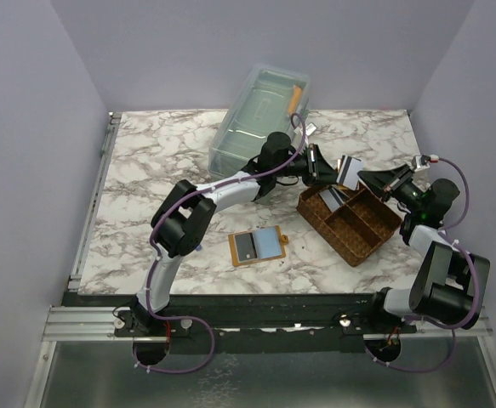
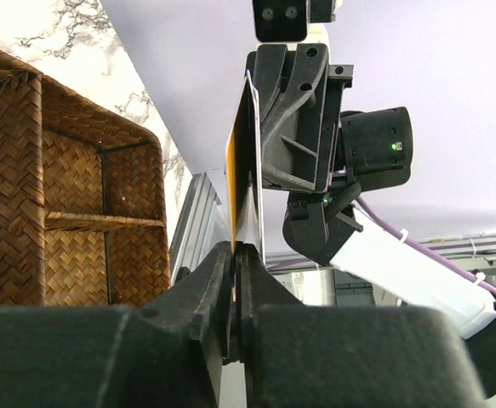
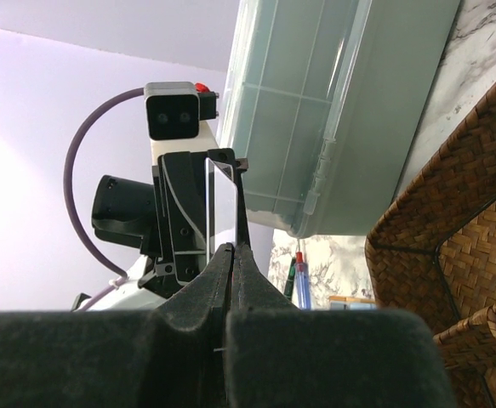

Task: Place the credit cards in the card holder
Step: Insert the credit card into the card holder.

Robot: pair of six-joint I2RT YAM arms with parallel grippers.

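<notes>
In the left gripper [image 2: 235, 255], a card [image 2: 239, 178] edge-on

The bench [image 1: 145, 187] had a smooth, marble-patterned top, edged by a bare metal rail [image 1: 90, 212]. The tray [image 2: 9, 187] was rough brown wickerwork. The lidded box [image 1: 260, 115] was translucent plastic. The card holder [image 1: 259, 246] looked like matt tan leather. The credit card [image 2: 241, 170] was thin and smooth, the left gripper [image 2: 235, 255] matt black plastic.

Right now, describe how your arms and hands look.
The left arm and right arm share pale grey-white links, bulky black joints and a looping purple cable. The left hand and right hand are matte black and two-fingered.
</notes>
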